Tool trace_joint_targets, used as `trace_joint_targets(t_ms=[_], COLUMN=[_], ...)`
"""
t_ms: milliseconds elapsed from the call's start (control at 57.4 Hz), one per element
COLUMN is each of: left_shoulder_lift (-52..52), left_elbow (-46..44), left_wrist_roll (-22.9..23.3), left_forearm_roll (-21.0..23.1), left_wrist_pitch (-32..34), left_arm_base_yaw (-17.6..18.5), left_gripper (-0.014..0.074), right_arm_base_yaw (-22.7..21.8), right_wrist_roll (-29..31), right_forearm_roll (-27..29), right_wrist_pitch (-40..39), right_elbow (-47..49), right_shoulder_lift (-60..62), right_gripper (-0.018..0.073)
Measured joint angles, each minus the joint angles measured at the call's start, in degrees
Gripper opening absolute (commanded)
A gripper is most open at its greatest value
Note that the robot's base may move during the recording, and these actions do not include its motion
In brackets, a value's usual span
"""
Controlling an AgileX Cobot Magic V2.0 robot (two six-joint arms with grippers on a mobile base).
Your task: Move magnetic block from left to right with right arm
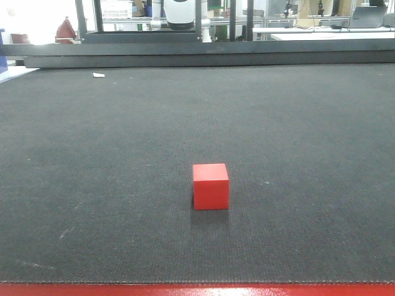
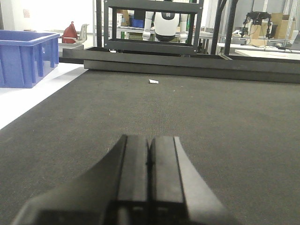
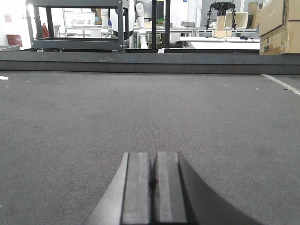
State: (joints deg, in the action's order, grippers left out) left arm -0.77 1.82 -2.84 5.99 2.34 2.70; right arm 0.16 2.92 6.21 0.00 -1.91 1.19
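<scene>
Magnetic block (image 1: 210, 185): upright on table (image 1: 111, 160), untouched, awaiting pickup. Right tool (image 3: 153, 161): pressed closed, empty, parked low, approach not begun. Left tool (image 2: 149, 143): closed, empty, unneeded here.

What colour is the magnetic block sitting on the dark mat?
Bright red, plain with no pattern. The magnetic block shows best in the exterior front-facing view.

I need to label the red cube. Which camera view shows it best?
The exterior front-facing view: the red cube sits whole and unobstructed on the dark mat. Neither wrist view shows it; they show only mat and the background.
</scene>
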Motion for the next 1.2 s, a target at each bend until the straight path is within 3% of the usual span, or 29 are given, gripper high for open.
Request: trace_joint_targets(t_ms=[139,331,540,732,923,976,1028,1150,1202], left_shoulder_lift=[0.0,0.0,0.0,0.0,0.0,0.0,0.0,0.0,0.0], left_elbow=[0.0,0.0,0.0,0.0,0.0,0.0,0.0,0.0,0.0], left_wrist_roll=[0.0,0.0,0.0,0.0,0.0,0.0,0.0,0.0,0.0], left_forearm_roll=[0.0,0.0,0.0,0.0,0.0,0.0,0.0,0.0,0.0], left_wrist_pitch=[0.0,0.0,0.0,0.0,0.0,0.0,0.0,0.0,0.0], left_arm_base_yaw=[0.0,0.0,0.0,0.0,0.0,0.0,0.0,0.0,0.0], left_gripper=[-0.0126,-0.0126,-0.0126,-0.0126,-0.0126,-0.0126,-0.0126,-0.0126,-0.0126], right_arm_base_yaw=[0.0,0.0,0.0,0.36,5.02,6.95,8.67,13.68,15.83], right_wrist_roll=[0.0,0.0,0.0,-1.29,-5.55,-7.36,-9.55,-15.66,-17.85], right_forearm_roll=[0.0,0.0,0.0,0.0,-1.15,-2.4,-3.41,-4.81,-5.05], right_wrist_pitch=[0.0,8.87,21.1,23.56,27.99,28.83,29.48,30.94,31.58], right_elbow=[0.41,8.67,16.97,21.76,26.53,27.99,29.54,33.24,34.91], right_shoulder_lift=[0.0,-3.49,-15.35,-28.83,-42.64,-45.66,-48.54,-54.89,-57.62], right_gripper=[0.0056,0.0056,0.0056,0.0056,0.0071,0.0132,0.0248,0.0651,0.063])
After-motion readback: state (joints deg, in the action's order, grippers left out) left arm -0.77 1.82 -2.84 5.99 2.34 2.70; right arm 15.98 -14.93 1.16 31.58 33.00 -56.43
